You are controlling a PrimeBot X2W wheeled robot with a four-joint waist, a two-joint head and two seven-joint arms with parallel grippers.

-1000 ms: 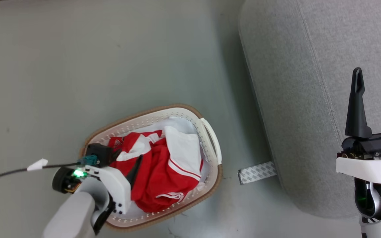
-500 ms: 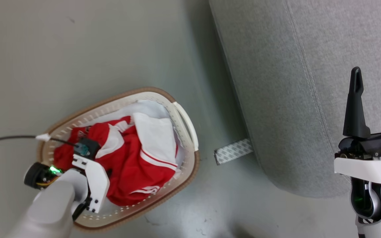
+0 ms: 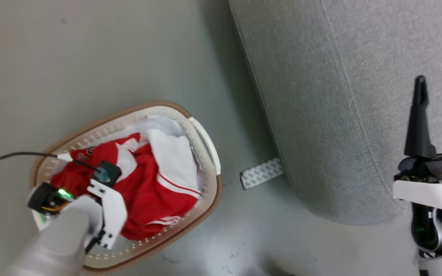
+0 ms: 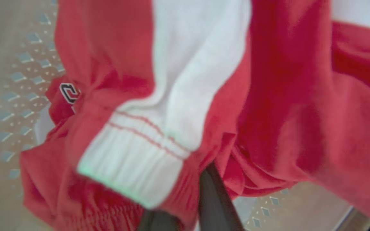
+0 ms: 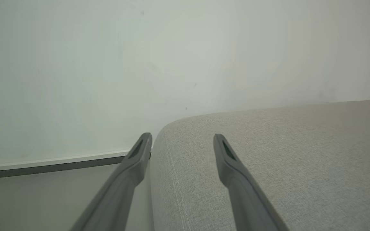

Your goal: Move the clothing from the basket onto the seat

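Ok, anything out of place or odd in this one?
A pale patterned strip lies on the floor, poking from under the seat near the basket; it looks like stray tape. Nothing spilled.

Head view: bright, even, diffuse light. Soft shadow on floor (image 3: 221,76) along seat (image 3: 320,115) edge, from 12 o'clock toward centre. Pale sheen on floor at 6 o'clock. Right pincer (image 3: 437,78) tips slightly smeared at 3 o'clock. Left wrist view: clothing (image 4: 268,96) too close, out of focus; green tint on white cuff at 7 o'clock. Right wrist view: flat, soft light.
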